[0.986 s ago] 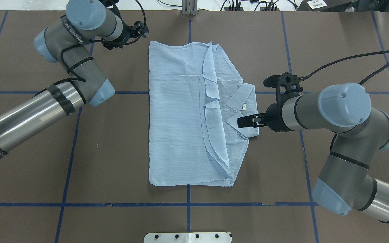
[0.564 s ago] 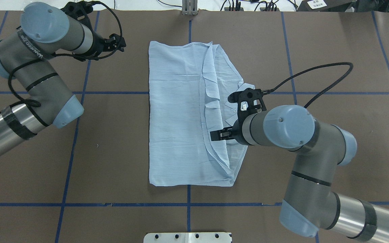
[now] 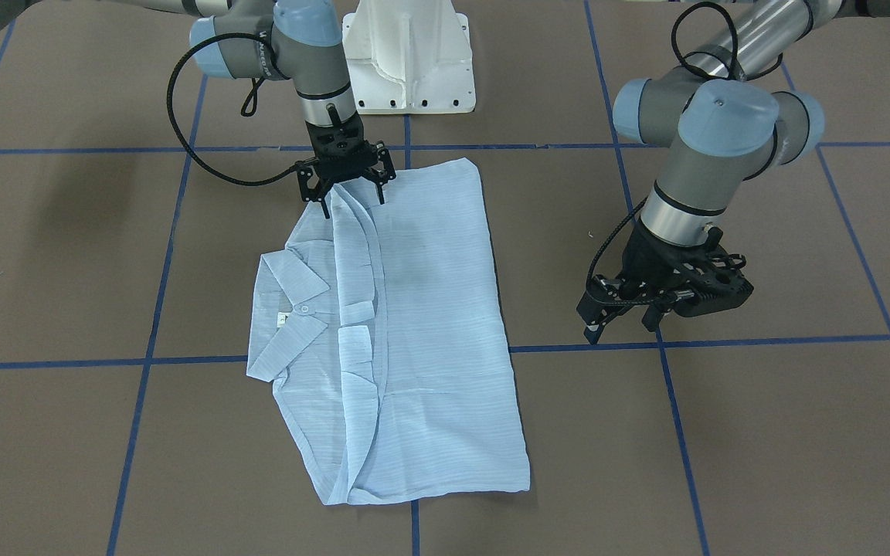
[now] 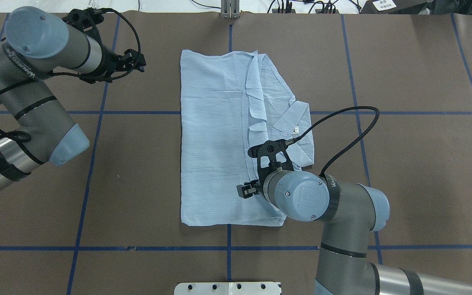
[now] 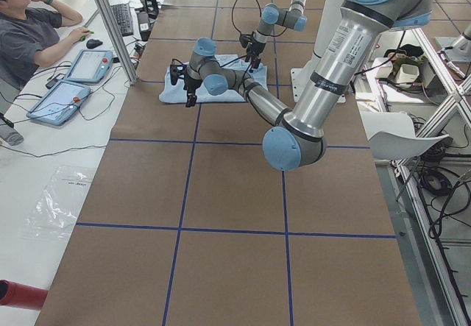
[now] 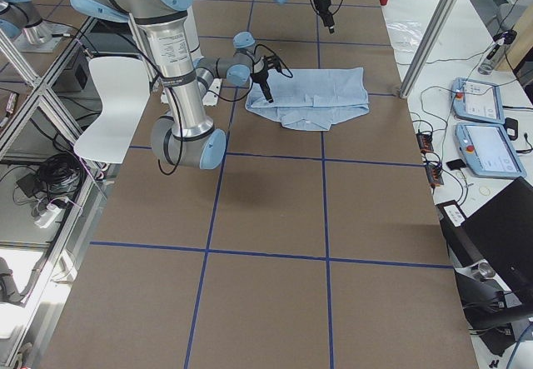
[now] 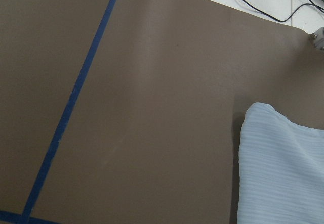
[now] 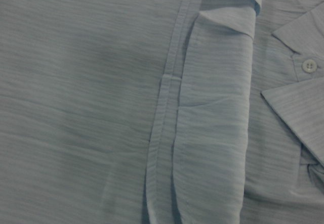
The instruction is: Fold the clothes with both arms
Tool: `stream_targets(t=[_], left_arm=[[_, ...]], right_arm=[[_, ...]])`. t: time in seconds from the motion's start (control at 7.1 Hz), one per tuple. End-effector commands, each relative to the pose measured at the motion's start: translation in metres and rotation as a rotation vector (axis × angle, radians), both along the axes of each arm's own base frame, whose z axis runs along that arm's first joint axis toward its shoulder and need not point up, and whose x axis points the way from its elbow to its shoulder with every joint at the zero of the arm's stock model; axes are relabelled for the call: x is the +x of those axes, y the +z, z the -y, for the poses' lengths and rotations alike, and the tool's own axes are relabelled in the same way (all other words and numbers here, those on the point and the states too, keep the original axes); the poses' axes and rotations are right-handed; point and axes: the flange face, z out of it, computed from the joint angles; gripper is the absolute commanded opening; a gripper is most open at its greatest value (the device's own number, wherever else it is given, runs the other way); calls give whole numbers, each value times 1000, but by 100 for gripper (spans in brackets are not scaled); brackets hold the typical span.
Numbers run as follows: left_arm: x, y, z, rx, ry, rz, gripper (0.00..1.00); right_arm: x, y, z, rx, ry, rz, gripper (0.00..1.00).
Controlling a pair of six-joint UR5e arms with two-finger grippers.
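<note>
The clothes are one pale blue striped shirt (image 4: 215, 139) lying folded flat on the brown table, collar (image 4: 291, 127) toward my right. In the front-facing view my right gripper (image 3: 352, 202) stands open just above the shirt (image 3: 414, 332), at the folded front strip near the robot-side hem, with nothing between its fingers. From overhead the right gripper (image 4: 246, 191) shows over that same strip. Its wrist camera fills with the shirt (image 8: 101, 107) and one white button (image 8: 308, 65). My left gripper (image 3: 623, 324) hangs open and empty over bare table, well off the shirt's far corner (image 7: 283, 173).
The white pedestal base (image 3: 406, 69) stands at the robot's edge of the table. Blue tape lines (image 4: 96, 112) cross the brown surface. A person (image 5: 29, 32) sits at a side desk with tablets (image 5: 70, 90). A white shell of the robot's stand is beside the table.
My right gripper has swung from the collar along the shirt toward the robot-side hem. The left arm has drawn back to the left, away from the shirt's far corner.
</note>
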Motion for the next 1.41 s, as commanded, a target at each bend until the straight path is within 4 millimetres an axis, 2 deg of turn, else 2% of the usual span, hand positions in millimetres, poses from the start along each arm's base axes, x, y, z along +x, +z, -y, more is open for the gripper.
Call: stream_targets(t=[0.0,0.56,0.85,0.99,1.13,1.27], left_arm=[[1,0,-1,2,1,-4,100],[4,-5,-2,3,2,-12,100],[5,-11,-4,4,4,-18,100],[9,-13,-7,6,10,-21,100],[12,-14,-8,-6,7,-27,100],[19,-16,-13,-9,14,-32,100]], right_arm=[[-6,12,0,12,-14,-35,100],[3,24,13,37,-32,-93,100],[23,43,28,52,-36,-130,100],[49,63,33,67,-46,-162,100],[88,86,37,61,-66,-188,100],[124,126,33,31,-74,-236,100]])
